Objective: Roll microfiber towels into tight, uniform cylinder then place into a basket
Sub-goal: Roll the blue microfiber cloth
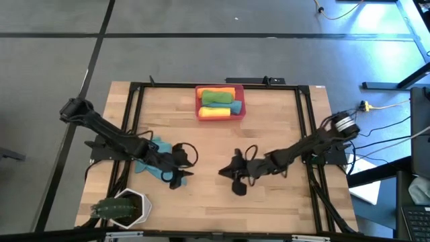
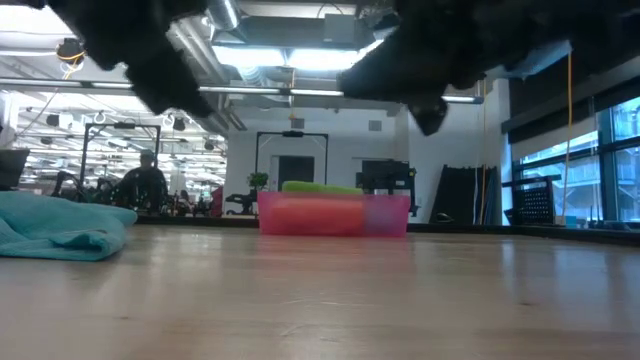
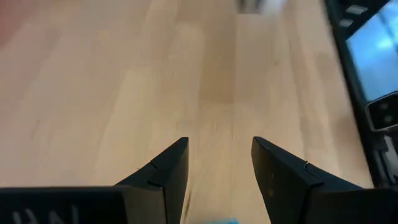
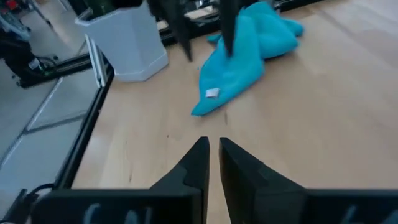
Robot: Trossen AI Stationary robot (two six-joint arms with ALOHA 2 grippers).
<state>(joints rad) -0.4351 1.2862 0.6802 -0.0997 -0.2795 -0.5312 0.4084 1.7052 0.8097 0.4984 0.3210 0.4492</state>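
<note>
A crumpled teal towel (image 1: 148, 163) lies on the table's left part, seen also in the low view (image 2: 60, 228) and the right wrist view (image 4: 249, 46). My left gripper (image 1: 183, 177) hovers just right of it, open, with only bare wood between its fingers (image 3: 219, 146). My right gripper (image 1: 225, 173) hangs over the table's middle, pointing toward the towel, shut and holding nothing (image 4: 213, 142). The red-pink basket (image 1: 199, 102) stands at the far middle and holds rolled green (image 1: 216, 98), orange and yellow (image 1: 213, 113) towels.
A white hexagonal pot with a green plant (image 1: 124, 207) stands at the near left corner, close to the towel (image 4: 134, 46). A black frame (image 1: 304, 128) runs along the table's sides. Bare wood lies between the two grippers and the basket.
</note>
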